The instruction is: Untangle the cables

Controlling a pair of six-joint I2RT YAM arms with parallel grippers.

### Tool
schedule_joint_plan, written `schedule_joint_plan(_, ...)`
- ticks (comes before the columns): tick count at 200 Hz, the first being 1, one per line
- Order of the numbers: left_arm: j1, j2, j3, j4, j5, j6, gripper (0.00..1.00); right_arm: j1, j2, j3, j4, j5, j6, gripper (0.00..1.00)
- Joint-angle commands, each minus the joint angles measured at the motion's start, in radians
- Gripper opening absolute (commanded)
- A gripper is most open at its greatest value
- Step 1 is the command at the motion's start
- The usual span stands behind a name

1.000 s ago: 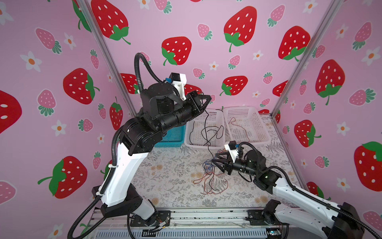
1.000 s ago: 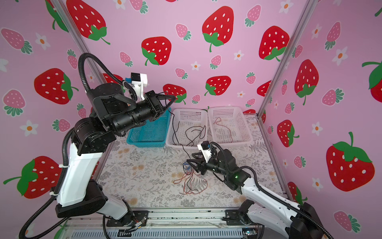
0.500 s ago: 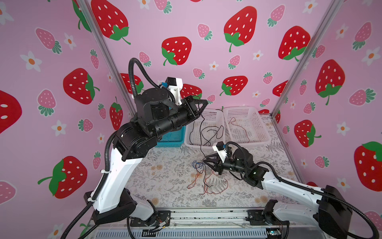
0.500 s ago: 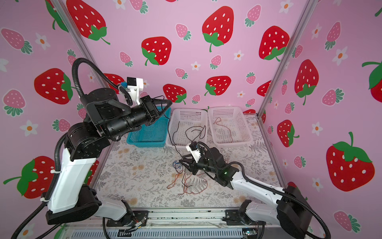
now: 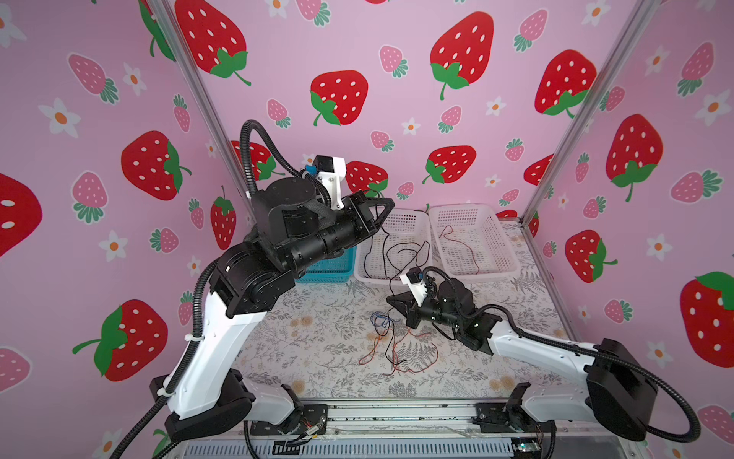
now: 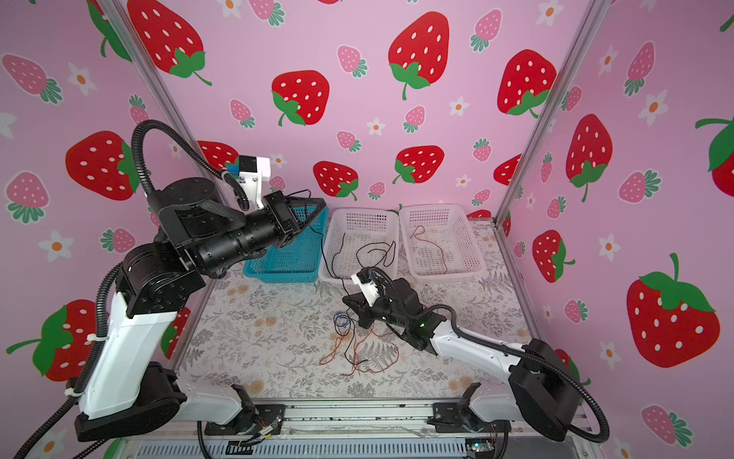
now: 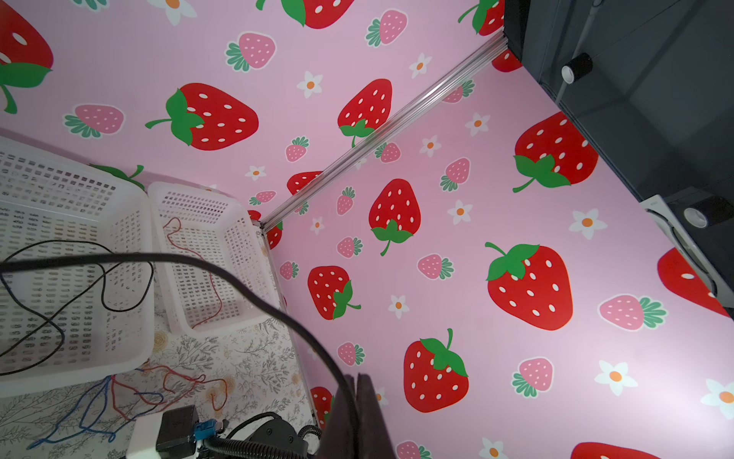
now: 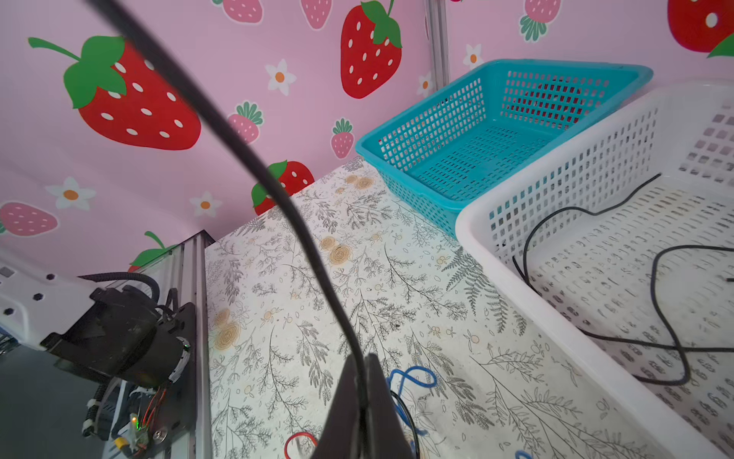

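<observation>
A loose tangle of red, black and blue cables lies on the floral table in both top views. One black cable runs slackly between my two grippers. My left gripper hangs high by the baskets, shut on this black cable, which enters between its closed fingers. My right gripper sits low at the tangle's far edge, shut on the same black cable beside a blue loop.
Three baskets stand along the back. The teal basket is partly behind my left arm. The middle white basket holds black cables. The right white basket holds a red cable.
My right gripper slid left to the tangle's edge and shut on the black cable. My left gripper, still shut, drifted slightly left.
</observation>
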Motion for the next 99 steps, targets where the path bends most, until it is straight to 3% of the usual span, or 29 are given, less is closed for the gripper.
schedule_joint_plan(1,0.005,-0.062,-0.082,0.033,-0.036,0.033,0.0,0.009,-0.047,0.04,0.008,0.026,-0.011,0.0)
schedule_joint_plan(13,0.006,-0.108,-0.179,0.05,-0.051,0.044,0.05,0.009,-0.081,0.064,-0.028,0.039,-0.023,0.0)
schedule_joint_plan(48,0.013,-0.263,-0.513,0.131,-0.072,0.062,0.36,0.012,-0.176,0.196,-0.156,0.092,-0.07,0.0)
schedule_joint_plan(99,0.028,-0.433,-0.889,0.216,-0.069,0.018,0.58,0.015,-0.218,0.367,-0.25,0.054,-0.087,0.0)
